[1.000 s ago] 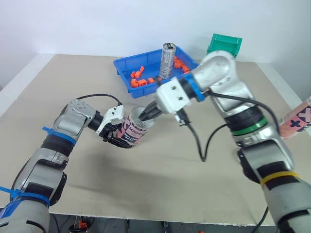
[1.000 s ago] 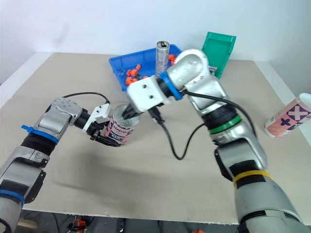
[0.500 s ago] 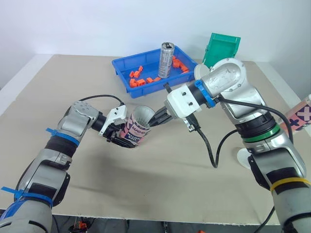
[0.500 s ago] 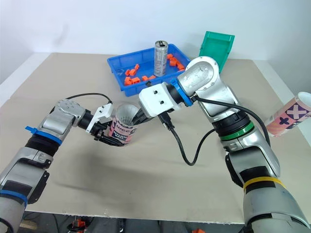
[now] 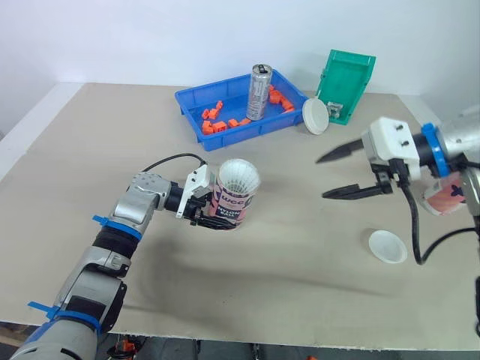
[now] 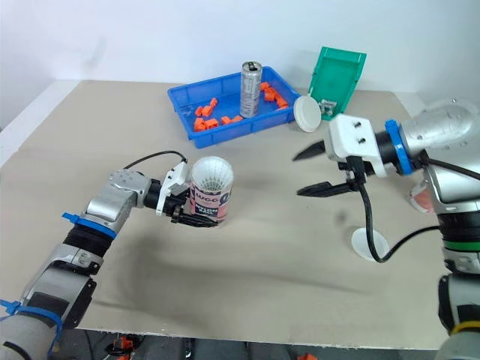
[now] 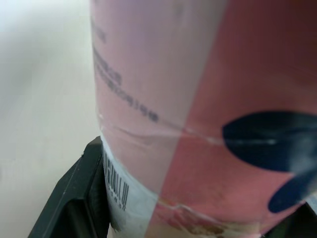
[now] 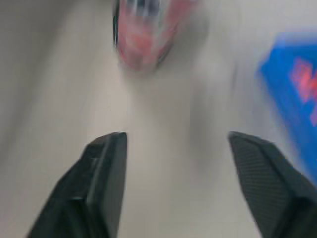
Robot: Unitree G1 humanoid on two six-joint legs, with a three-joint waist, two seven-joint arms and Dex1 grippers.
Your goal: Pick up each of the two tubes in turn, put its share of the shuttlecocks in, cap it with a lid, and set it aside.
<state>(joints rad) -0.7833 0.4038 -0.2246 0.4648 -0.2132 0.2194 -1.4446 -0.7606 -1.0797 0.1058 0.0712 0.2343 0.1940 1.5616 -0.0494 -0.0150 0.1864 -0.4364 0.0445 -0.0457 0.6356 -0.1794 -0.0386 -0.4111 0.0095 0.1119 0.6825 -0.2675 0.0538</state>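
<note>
Our left tool (image 5: 213, 217) gripped the near-upright tube (image 5: 238, 196), while our right tool (image 5: 335, 175), wide open and empty, had the lid (image 5: 388, 246) at its five o'clock.

table (image 5: 262, 300): big, flat, tan top | wall (image 5: 150, 37): plain white, behind the table | light: bright, soft shadows
</note>
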